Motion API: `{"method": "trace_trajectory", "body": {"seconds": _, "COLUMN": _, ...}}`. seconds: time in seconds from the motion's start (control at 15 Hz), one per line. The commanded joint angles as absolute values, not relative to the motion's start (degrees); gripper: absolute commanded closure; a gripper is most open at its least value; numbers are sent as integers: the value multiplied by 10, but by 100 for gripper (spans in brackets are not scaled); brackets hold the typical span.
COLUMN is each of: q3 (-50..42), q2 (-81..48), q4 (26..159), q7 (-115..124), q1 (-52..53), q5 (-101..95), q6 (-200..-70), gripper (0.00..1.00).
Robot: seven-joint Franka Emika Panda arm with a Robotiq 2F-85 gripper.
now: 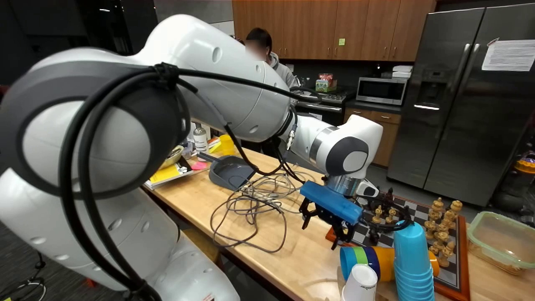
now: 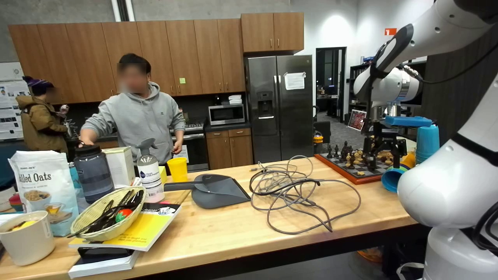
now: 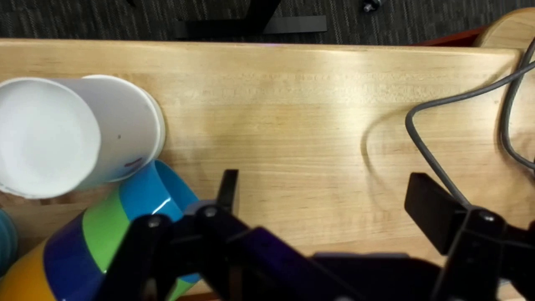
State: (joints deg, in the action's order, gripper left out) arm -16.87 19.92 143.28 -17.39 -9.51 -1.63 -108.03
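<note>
My gripper (image 1: 319,237) is open and empty above the wooden table, with its blue top part above the black fingers. It also shows in an exterior view (image 2: 384,165) and in the wrist view (image 3: 324,188), with bare wood between the fingertips. Nearest the left finger in the wrist view is a striped blue, green, navy and orange cup stack (image 3: 104,234) lying on its side, partly hidden by the finger. White cups (image 3: 46,138) stand upside down beside it. A grey cable (image 3: 434,163) passes beyond the right finger. A tall upside-down blue cup stack (image 1: 413,267) stands beside the striped cups.
A chessboard (image 1: 463,267) with light and dark pieces lies behind the cups. A clear container (image 1: 501,242) stands beyond it. Tangled cables (image 2: 295,194), a grey dustpan (image 2: 218,190), a spray bottle (image 2: 151,175), a yellow cup (image 2: 177,169) and a basket (image 2: 89,227) occupy the table. A person (image 2: 140,112) stands behind.
</note>
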Motion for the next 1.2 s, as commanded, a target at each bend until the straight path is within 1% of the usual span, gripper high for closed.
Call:
{"method": "trace_trajectory", "body": {"seconds": 0.0, "q3": -149, "q2": 227, "q4": 1462, "q7": -205, "q1": -90, "q5": -24, "q6": -1090, "gripper": 0}}
{"method": "trace_trajectory", "body": {"seconds": 0.73, "q3": -66, "q2": 316, "q4": 1558, "q7": -235, "q1": -24, "q5": -73, "q6": -1115, "gripper": 0}}
{"method": "trace_trajectory", "body": {"seconds": 1.13, "q3": -55, "q2": 341, "q4": 1566, "q7": -261, "q1": 16, "q5": -66, "q6": -1117, "gripper": 0}}
